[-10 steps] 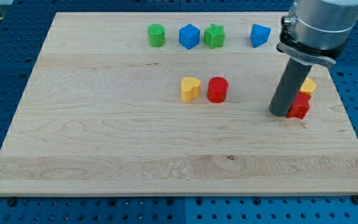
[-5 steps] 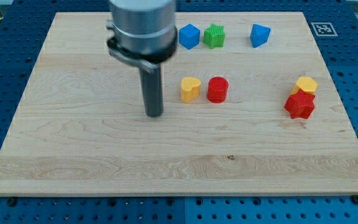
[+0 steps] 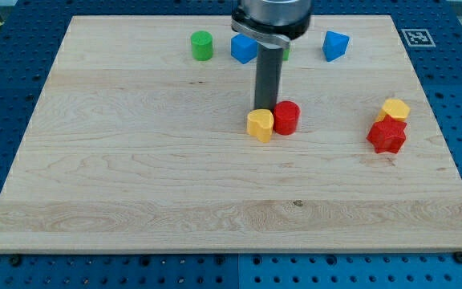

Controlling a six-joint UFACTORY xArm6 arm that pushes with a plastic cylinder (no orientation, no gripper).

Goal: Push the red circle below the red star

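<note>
Near the middle of the wooden board, my tip stands at the upper edge of two blocks that sit side by side: the yellow heart on the view's left and the red circle on the view's right. The tip appears to touch the top of the yellow heart and the upper left of the red circle, and the two blocks touch each other. The rod rises straight from the tip toward the view's top. There is no hand on this arm: the rod has nothing that opens or closes, and it holds nothing. The red star lies well apart from the red circle, toward the view's right edge of the board, slightly lower in the view than the circle. A yellow block, shape unclear, touches the red star at its upper right. Along the view's top edge of the board, a green cylinder stands at the left, a blue cube is just to its right and partly covered by the arm, a green block is almost entirely hidden behind the rod, and a blue block sits further right
</note>
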